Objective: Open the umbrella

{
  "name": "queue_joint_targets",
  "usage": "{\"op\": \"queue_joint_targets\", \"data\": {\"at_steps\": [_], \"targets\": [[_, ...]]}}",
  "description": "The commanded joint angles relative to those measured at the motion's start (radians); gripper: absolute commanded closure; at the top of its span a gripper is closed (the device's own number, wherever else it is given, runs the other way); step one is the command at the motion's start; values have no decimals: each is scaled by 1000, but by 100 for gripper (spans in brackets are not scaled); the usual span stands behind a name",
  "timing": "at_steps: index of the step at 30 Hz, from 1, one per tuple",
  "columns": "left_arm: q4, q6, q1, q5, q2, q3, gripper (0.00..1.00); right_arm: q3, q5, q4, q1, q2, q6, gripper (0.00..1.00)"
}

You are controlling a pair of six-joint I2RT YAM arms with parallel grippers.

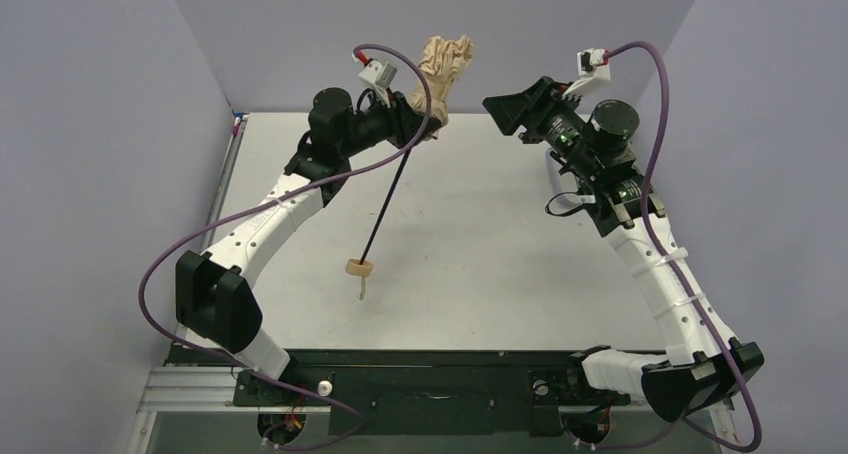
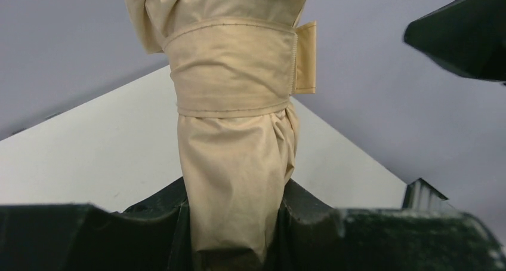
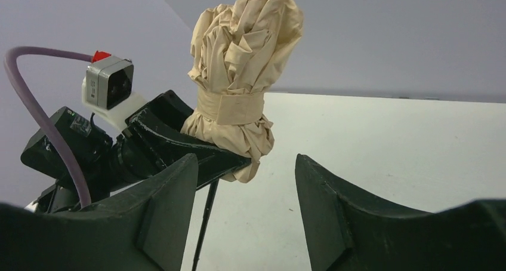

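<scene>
The umbrella [image 1: 440,74] is folded, its tan fabric bundled and bound by a strap [image 2: 233,74]. My left gripper [image 1: 420,124] is shut on the lower part of the bundle [image 2: 233,181] and holds it up near the back wall. The thin black shaft [image 1: 388,199] slopes down to the tan knob handle [image 1: 359,268], which hangs above the table with its cord loop. My right gripper [image 1: 505,109] is open and empty, a short way to the right of the bundle [image 3: 238,98]; its fingers [image 3: 173,193] point at it.
The white table [image 1: 500,244] is walled by lavender panels at the back and both sides. A purple cable loops over each arm. The left wrist camera [image 3: 107,86] sits just beside the bundle.
</scene>
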Motion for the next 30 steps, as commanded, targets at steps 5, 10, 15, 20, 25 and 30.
{"op": "queue_joint_targets", "data": {"at_steps": [5,10,15,20,25,30], "targets": [[236,-145,-14,166,-57,4,100,42,-35,81,105,41,-33,43],[272,-149,-19,215,-74,-20,100,85,-33,82,134,79,-16,47],[270,-125,-24,234,-92,-38,100,122,-26,88,139,112,6,49],[269,-112,-26,241,-107,-44,100,128,-17,84,144,127,-1,58],[280,-119,-26,258,-116,-36,100,119,27,31,149,130,-38,70],[306,-150,-25,286,-123,-38,100,96,50,18,149,126,-55,87]]}}
